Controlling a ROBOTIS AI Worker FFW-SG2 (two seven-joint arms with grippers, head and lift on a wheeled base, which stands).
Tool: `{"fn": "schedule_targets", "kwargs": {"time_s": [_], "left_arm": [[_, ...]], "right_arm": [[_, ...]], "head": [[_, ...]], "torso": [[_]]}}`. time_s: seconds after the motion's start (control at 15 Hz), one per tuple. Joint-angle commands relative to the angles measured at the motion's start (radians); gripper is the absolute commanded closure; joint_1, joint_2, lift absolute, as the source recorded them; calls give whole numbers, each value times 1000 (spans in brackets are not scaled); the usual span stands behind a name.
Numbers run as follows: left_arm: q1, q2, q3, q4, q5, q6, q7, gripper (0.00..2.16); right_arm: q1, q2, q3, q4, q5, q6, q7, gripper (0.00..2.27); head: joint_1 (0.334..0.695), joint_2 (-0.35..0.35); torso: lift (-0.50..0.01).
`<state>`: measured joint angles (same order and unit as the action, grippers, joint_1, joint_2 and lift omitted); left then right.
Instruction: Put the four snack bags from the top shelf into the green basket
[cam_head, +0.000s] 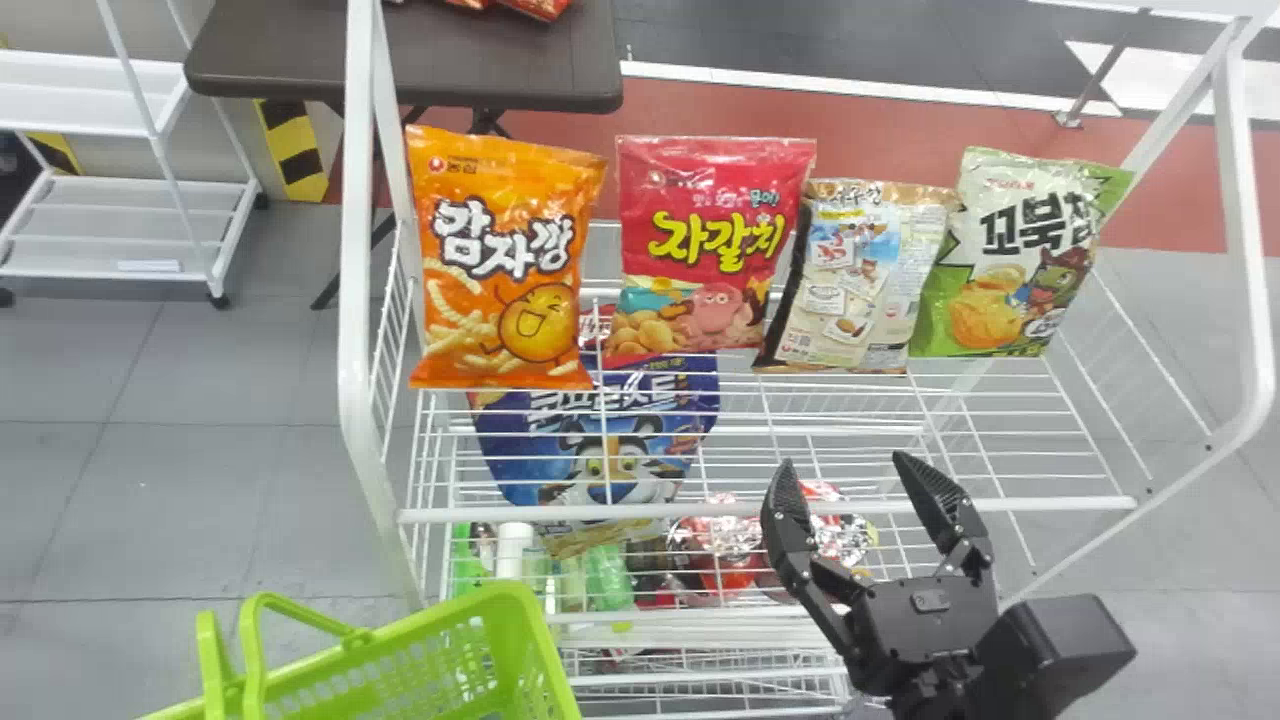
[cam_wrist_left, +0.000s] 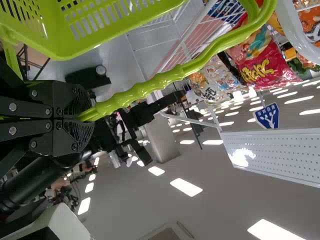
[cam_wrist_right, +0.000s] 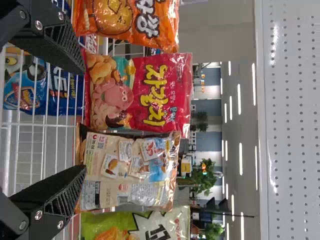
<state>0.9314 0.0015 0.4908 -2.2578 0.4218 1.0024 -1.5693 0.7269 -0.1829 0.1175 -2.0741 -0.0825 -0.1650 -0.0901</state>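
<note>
On the top shelf (cam_head: 1060, 503), four snack bags stand upright in a row, long axes vertical: an orange bag (cam_head: 508, 270) at the left, then a red bag (cam_head: 705, 250), a beige bag (cam_head: 855, 275) with its back facing out, and a green bag (cam_head: 1010, 260), its top tilted rightward. In front of them, the right gripper (cam_head: 843, 462) points toward the shelf, jaws wide apart and empty. The left gripper (cam_wrist_left: 82, 117) has its jaws closed around the handle (cam_wrist_left: 150, 86) of the green basket (cam_head: 540, 650).
</note>
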Motion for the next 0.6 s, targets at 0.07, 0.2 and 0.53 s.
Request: {"fn": "schedule_targets", "kwargs": {"time_s": [0.07, 0.2, 0.53], "left_arm": [[4, -4, -1, -5, 0, 0, -11, 2152], [6, -4, -6, -5, 0, 0, -11, 2152], [9, -4, -14, -5, 0, -12, -11, 2152]], "right_arm": [[-98, 2, 50, 11, 0, 103, 1, 161], [-193, 3, 103, 49, -5, 186, 0, 164], [-465, 11, 258, 249, -60, 250, 0, 167]], "head": [[695, -81], [695, -49], [695, 123]], "torso": [[-6], [-6], [-6]]}}
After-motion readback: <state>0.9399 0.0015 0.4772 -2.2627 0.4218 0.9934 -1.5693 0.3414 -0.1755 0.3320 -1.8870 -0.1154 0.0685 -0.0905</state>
